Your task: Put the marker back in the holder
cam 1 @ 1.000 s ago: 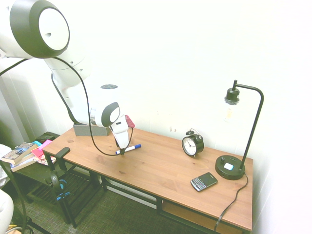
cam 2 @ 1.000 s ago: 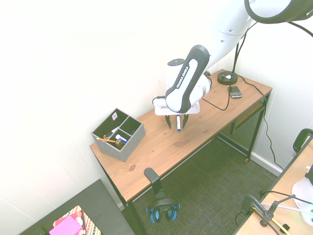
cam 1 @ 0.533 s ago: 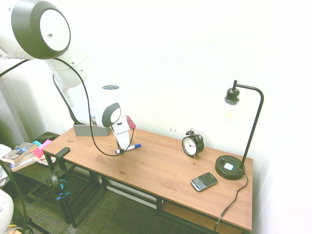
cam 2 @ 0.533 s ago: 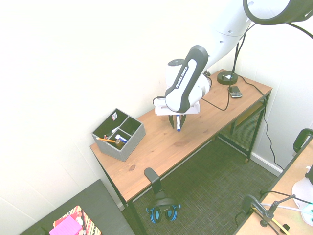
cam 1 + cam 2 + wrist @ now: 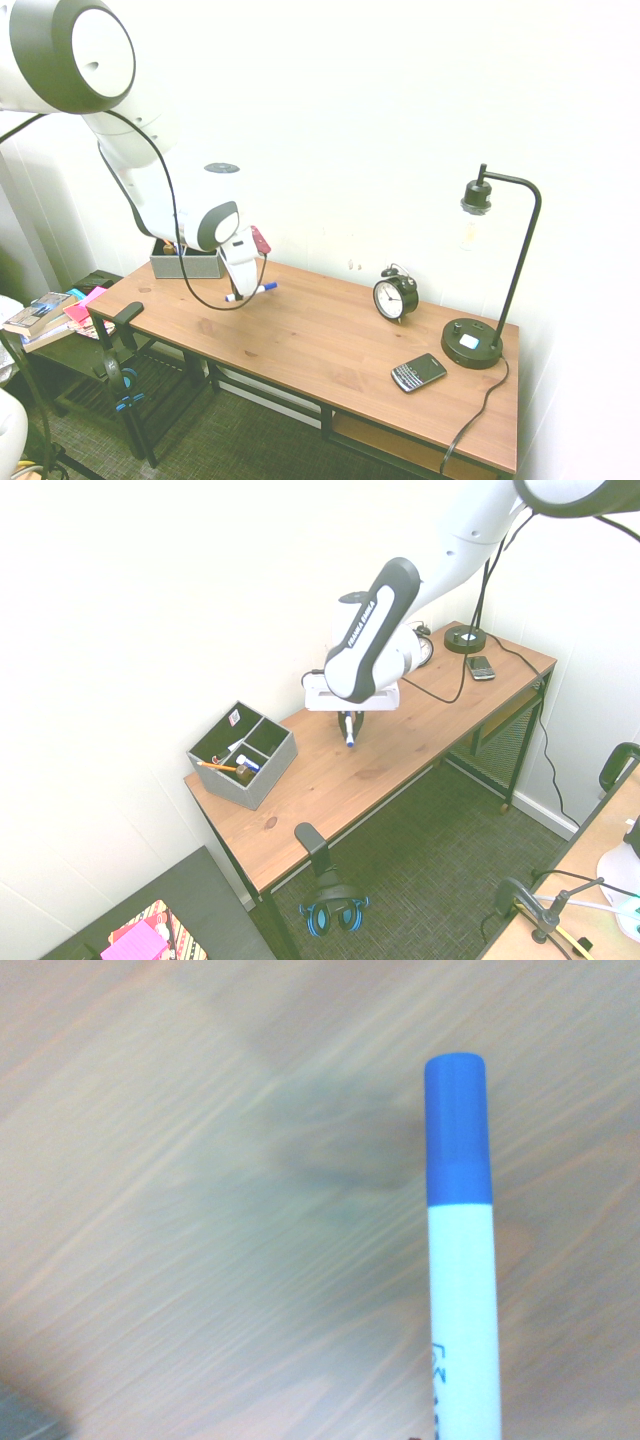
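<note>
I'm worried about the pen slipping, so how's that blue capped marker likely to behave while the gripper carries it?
The marker looks stiff and probably light: it sticks out sideways from the gripper without sagging. Its smooth round barrel may be slippery and could pivot between the shut fingers, since only one short stretch of it is pinched. If dropped on the desk, it would likely roll.

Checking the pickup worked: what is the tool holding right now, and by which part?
The tool is shut on the marker, gripping its white barrel toward the end away from the blue cap, clear of the desk.
</note>
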Robot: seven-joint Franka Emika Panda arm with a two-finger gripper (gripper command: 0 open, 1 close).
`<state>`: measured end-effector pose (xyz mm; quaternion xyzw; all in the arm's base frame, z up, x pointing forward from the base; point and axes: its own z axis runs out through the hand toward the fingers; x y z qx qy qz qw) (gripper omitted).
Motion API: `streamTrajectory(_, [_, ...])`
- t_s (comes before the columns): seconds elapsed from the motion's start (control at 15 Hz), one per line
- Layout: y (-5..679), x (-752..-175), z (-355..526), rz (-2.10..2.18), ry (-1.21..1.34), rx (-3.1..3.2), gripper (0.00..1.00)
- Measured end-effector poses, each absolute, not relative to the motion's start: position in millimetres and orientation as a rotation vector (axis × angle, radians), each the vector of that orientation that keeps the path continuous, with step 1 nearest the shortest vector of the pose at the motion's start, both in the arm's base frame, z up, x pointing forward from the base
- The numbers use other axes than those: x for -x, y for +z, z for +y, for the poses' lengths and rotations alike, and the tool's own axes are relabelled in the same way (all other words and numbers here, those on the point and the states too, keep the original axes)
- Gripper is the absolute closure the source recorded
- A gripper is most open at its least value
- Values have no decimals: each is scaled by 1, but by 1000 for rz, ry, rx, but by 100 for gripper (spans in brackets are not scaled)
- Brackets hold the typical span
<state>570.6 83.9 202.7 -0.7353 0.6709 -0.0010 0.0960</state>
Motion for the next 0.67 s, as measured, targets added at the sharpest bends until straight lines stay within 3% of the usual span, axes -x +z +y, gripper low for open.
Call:
streamTrajectory(0.33, [296, -576, 122, 1829, 381, 1961, 100])
streamTrajectory(0.67, [279, -585, 143, 1733, 704, 1711, 100])
